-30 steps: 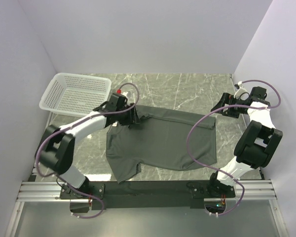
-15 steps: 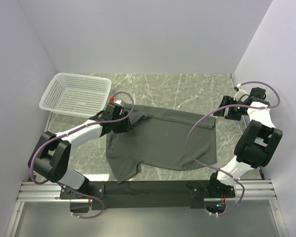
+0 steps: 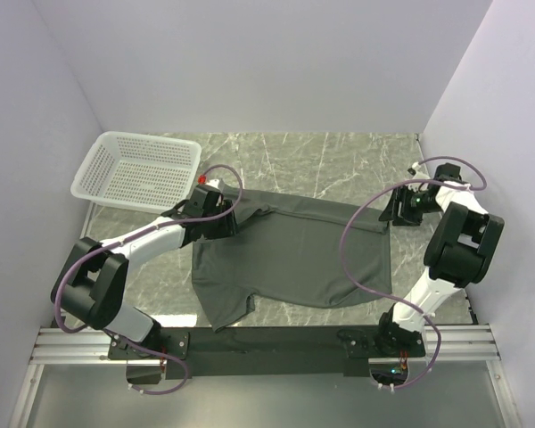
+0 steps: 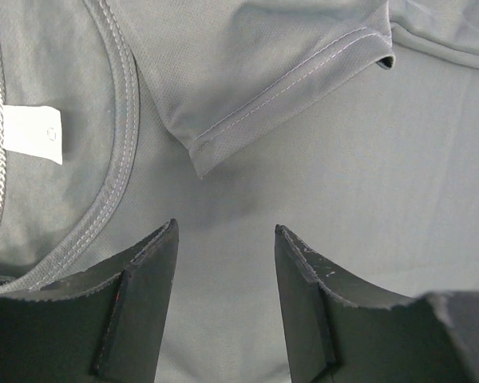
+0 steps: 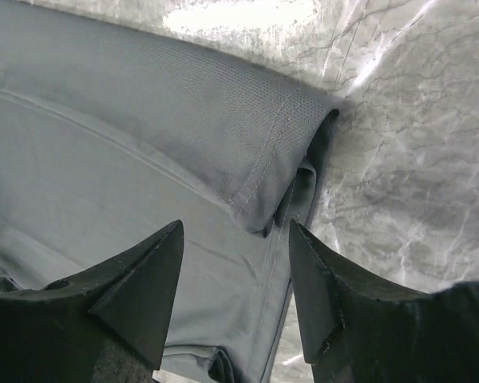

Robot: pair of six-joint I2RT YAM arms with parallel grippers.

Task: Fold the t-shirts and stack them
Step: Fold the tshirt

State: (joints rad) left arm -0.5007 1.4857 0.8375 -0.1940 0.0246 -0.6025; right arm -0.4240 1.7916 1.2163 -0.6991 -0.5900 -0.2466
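From above, the t-shirt (image 3: 294, 259) lay spread on the table (image 3: 339, 160), with the left tool (image 3: 223, 221) at its collar end and the right tool (image 3: 394, 212) at its far right corner. The left wrist view showed that tool released, fingers parted over flat cloth (white label (image 4: 32, 134) nearby). In the right wrist view the fingers stood parted astride a folded hem corner, gripping nothing.
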